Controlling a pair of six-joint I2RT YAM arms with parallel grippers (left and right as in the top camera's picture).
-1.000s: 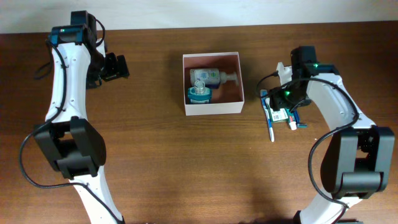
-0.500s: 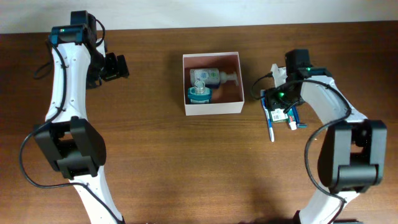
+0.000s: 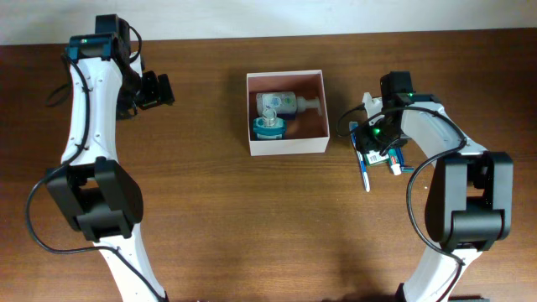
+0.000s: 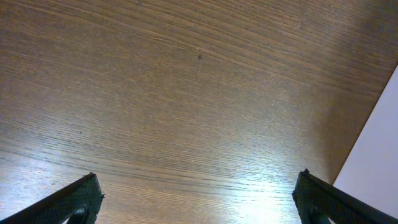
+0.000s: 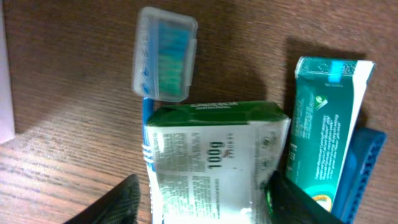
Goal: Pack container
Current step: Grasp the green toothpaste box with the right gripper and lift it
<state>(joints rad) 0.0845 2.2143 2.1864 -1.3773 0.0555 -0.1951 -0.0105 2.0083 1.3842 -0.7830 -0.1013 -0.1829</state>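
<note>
At far left of the table (image 3: 210, 218): left jaws spread fully wide, nothing between them, only bare wood grain under the wrist camera. They hang well apart from everything else. Judged to be parked out of the way, leaving the work to the other arm.

Centre: container (image 3: 285, 150) sits square on the table, lidless, with neither arm touching it. Inside lie a clear pump bottle (image 3: 281, 104) on its side along the far wall and a round blue-capped item (image 3: 269, 128) just in front of it. The front right part of the floor is bare, so there is room for more. Packing looks partly done.

Right, just beside the container: a loose huddle of toiletries. Right jaws hang low over it, standing apart with one finger on each side of a green packet (image 5: 217, 162). Cannot tell whether they press on it yet. Likely the next item to go in.

- toothbrush (image 5: 163, 55), head capped, handle running under the packet's left edge
- teal tube (image 5: 323, 124) touching the packet's right side; could drag along on a lift
- blue ribbed piece (image 5: 368, 165) at the far edge, not identified
</note>
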